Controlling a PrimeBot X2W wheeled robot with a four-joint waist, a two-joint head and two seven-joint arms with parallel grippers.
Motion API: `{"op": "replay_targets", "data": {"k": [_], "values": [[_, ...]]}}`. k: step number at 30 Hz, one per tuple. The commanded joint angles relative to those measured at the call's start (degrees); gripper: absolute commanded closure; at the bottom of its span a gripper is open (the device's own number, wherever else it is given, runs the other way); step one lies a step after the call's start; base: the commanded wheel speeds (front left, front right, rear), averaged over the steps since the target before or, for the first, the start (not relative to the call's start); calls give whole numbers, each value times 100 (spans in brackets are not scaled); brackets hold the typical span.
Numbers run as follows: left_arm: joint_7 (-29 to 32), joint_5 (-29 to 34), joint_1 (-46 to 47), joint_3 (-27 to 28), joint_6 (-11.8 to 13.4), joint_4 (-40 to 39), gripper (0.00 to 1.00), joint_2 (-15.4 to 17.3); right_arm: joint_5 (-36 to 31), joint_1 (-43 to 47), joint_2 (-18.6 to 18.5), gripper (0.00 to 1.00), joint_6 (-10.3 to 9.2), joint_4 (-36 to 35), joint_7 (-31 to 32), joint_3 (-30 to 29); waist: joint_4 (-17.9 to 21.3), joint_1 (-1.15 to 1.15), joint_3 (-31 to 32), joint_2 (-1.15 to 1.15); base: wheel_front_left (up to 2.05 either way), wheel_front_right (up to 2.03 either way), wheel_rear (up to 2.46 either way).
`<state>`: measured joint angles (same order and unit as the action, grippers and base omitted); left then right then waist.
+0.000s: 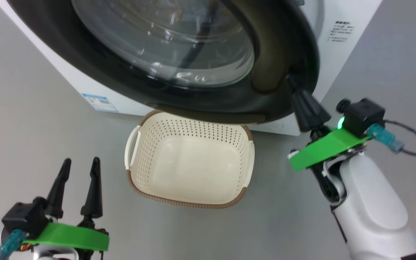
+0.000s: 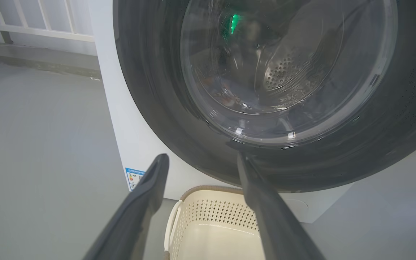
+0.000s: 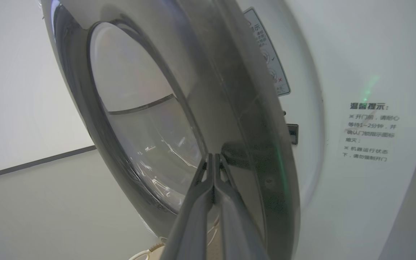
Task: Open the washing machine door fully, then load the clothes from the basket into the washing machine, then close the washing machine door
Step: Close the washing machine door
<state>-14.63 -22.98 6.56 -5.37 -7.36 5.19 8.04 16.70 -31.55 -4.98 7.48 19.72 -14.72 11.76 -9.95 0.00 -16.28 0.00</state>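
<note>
The door point(image 1: 164, 43) stands ajar, swung out at an angle from the front of the washer point(image 1: 334, 61), as the right wrist view shows. The right gripper point(image 1: 291, 81) has its jaws pressed fully together and holds nothing. Its tips bear on the black ring near the door's free edge. Judgement: the closed jaws serve as a stiff pusher to swing the door shut, which is the closing step of the task. The left gripper point(image 1: 81, 160) is held level well above the floor point(image 1: 31, 126), to the left of the basket point(image 1: 193, 128), jaws spread wide and empty, probably parked there to stay clear of the door's swing. The basket rests on the floor just in front of the washer, below the door, and it is empty. The clothes are therefore judged to be in the drum, but reflections on the glass prevent confirmation. The door's upper part is cut off in the head view, the latch cannot be made out, and the door's lower edge overlaps the basket's far rim.
</note>
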Motion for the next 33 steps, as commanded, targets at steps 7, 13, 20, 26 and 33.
{"op": "replay_targets", "data": {"k": [7, 13, 20, 26, 33], "values": [[-37, -78, 413, 52, -13, -136, 0, 65, -92, -673, 52, 100, 1, 102, -28, -366, -216, 0, -324, 0, 0, 0, 0], [-37, -91, 524, -5, -13, -128, 0, 67, -130, -914, 67, 100, 1, 170, -28, -655, -297, 0, -427, 0, 0, 0, 0], [-37, -95, 584, -33, -13, -125, 0, 91, -176, -1077, 109, 100, 1, 183, -28, -871, -329, 0, -505, 0, 0, 0, 0], [-37, -91, 609, -46, -13, -90, 0, 118, -173, -980, 148, 100, 1, 138, -28, -822, -314, 0, -475, 0, 0, 0, 0], [-37, -37, 464, 14, -13, 63, 0, 172, -88, -541, 157, 53, 1, 170, -28, -493, -190, 0, -207, 0, 0, 0, 0]]}}
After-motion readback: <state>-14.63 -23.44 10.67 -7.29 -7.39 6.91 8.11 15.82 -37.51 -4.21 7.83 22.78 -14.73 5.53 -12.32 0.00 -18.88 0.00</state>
